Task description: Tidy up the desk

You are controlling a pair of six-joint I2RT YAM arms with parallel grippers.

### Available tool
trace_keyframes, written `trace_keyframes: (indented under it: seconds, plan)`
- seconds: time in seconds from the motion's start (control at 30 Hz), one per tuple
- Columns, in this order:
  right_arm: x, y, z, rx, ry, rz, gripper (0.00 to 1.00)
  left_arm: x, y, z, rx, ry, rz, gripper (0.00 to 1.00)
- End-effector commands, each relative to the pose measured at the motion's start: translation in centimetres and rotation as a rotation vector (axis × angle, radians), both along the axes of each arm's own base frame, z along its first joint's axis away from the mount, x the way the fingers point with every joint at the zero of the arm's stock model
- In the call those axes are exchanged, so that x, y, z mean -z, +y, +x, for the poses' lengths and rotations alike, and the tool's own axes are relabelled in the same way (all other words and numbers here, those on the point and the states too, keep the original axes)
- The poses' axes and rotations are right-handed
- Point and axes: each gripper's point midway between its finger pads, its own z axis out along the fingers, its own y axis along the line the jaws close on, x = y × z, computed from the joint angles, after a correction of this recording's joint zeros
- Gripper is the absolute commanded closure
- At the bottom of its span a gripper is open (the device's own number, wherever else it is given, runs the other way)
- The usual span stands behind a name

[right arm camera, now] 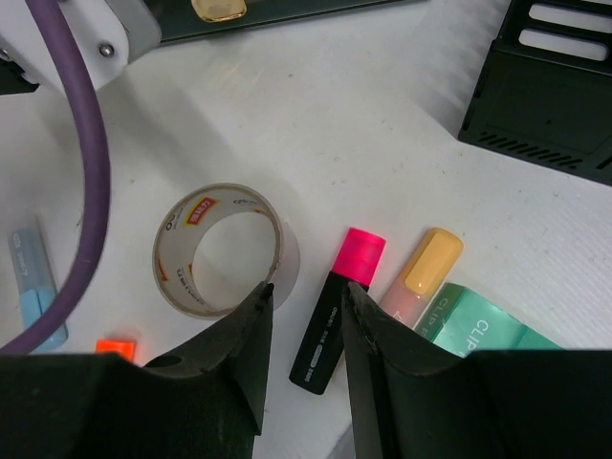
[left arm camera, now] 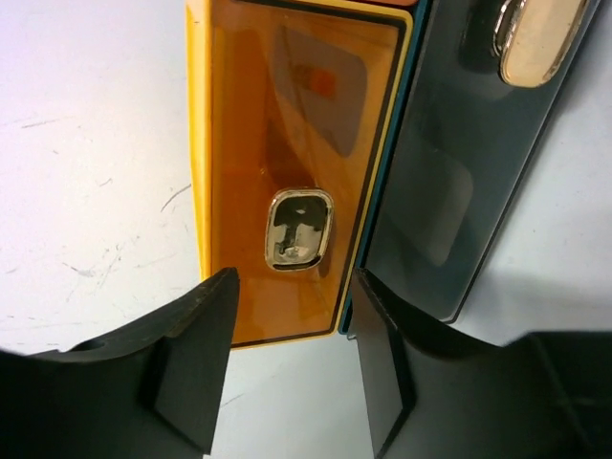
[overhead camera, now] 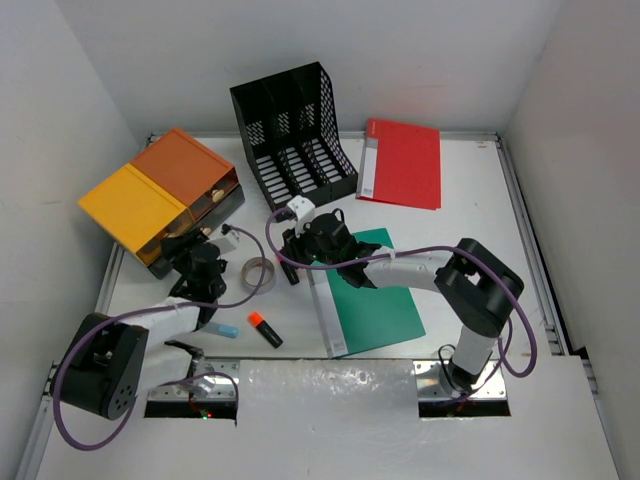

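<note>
You seem at drawer step. Left gripper [left arm camera: 295,306]: jaws apart, empty, facing orange translucent drawer front [left arm camera: 287,134]. Right gripper [right arm camera: 306,301]: jaws apart, empty, white flat desk [right arm camera: 363,124] below; black pink-capped highlighter [right arm camera: 325,330] just beside one jaw. Next you move left gripper at drawer front, right gripper stays.

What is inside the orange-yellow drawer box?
The pale shapes on the dark front of the drawer box in the top view are knobs on the outside. Its orange and yellow top covers the inside.
</note>
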Motion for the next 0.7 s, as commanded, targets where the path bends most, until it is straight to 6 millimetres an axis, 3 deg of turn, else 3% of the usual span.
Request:
trace_keyframes:
  seconds: [0.0, 0.1, 0.23, 0.27, 0.53, 0.67]
  plan:
    - [-2.1, -0.1, 0.4, 0.003, -0.047, 0.034, 0.66, -2.4, -0.7, 1.0, -0.011, -0.111, -0.100, 0.49]
    - [-2.0, 0.0, 0.5, 0.003, -0.039, 0.023, 0.66, -3.9, -2.0, 1.8, 0.021, -0.146, -0.239, 0.49]
    - [-2.1, 0.3, 0.7, -0.001, -0.036, 0.014, 0.65, -6.1, -3.4, 2.1, 0.101, -0.152, -0.353, 0.26]
    - [-2.1, 0.4, 0.7, -0.003, -0.034, 0.015, 0.64, -6.4, -3.4, 2.0, 0.094, -0.131, -0.358, 0.25]
    - [-2.3, 0.4, 0.3, -0.018, -0.037, 0.037, 0.62, -3.8, -3.1, 2.3, 0.087, -0.028, -0.286, 0.24]
    - [-2.3, -0.4, 0.4, -0.006, -0.058, 0.008, 0.62, -3.4, -1.8, 2.1, 0.041, -0.046, -0.168, 0.20]
